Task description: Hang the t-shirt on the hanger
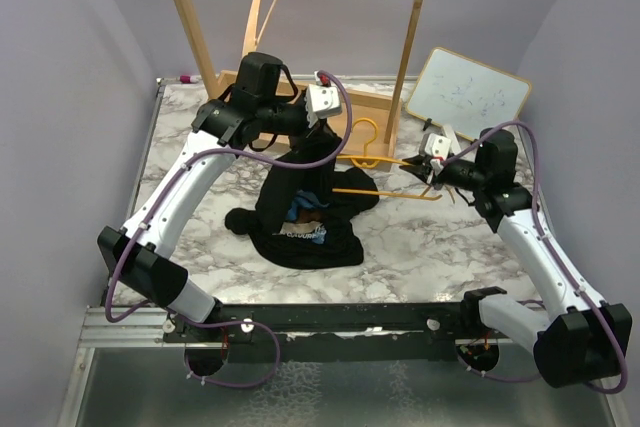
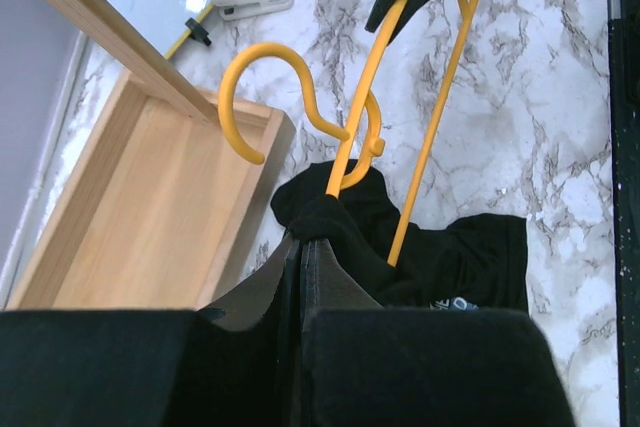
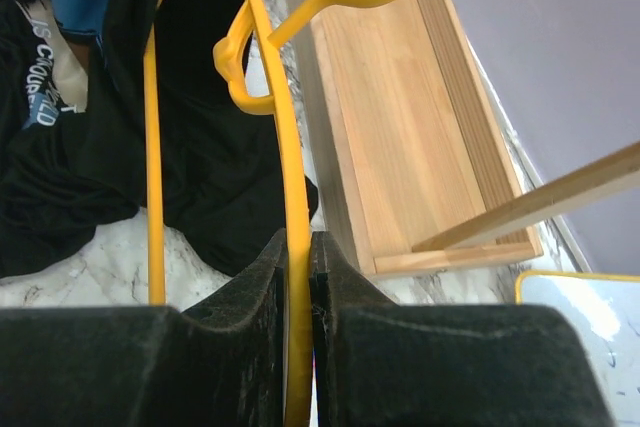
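The t-shirt was pinched at an upper fold by the closed left gripper and held up, apparently so that an opening was kept free for the hanger. The hanger's wire was clamped in the shut right gripper, with its left end reaching into the cloth. The shirt's lower part lay heaped on the marble table. A wooden rack and a whiteboard were set at the far side, between pale lilac walls.
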Robot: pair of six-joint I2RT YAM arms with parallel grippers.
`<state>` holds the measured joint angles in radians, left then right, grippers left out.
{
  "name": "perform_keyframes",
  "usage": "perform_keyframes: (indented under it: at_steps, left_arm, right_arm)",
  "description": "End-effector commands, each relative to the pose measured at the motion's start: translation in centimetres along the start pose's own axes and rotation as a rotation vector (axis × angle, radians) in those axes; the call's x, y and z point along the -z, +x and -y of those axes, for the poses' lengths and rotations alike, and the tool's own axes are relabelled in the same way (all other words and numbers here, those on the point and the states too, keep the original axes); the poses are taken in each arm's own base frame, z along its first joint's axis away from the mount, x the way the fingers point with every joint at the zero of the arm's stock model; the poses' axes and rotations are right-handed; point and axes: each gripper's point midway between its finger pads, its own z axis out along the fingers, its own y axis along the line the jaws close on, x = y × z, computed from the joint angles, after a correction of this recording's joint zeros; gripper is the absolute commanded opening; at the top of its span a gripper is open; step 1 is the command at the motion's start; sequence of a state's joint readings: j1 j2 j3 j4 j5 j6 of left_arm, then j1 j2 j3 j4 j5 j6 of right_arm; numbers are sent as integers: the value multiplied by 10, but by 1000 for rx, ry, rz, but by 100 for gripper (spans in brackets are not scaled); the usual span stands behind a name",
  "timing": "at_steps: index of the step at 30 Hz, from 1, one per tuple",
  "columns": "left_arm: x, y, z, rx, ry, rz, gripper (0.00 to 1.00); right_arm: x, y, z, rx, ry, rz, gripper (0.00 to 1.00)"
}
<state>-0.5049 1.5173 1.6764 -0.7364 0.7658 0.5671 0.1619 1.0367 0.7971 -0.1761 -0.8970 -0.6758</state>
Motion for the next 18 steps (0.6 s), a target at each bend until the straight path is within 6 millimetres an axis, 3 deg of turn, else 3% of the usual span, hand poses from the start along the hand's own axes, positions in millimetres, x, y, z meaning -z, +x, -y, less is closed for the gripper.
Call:
perform_keyframes:
  at_steps: [1, 9, 18]
  left_arm:
    - [6, -20, 0, -37, -9, 30, 0]
    - [7, 0, -8, -53, -66, -32, 0]
    - [19, 24, -24, -22, -134, -86, 0]
  right_arm:
    - [6, 7, 6, 28, 42, -66, 1]
    - [10, -34, -7, 110, -42, 71, 1]
    - [28, -68, -10, 152, 29, 144, 1]
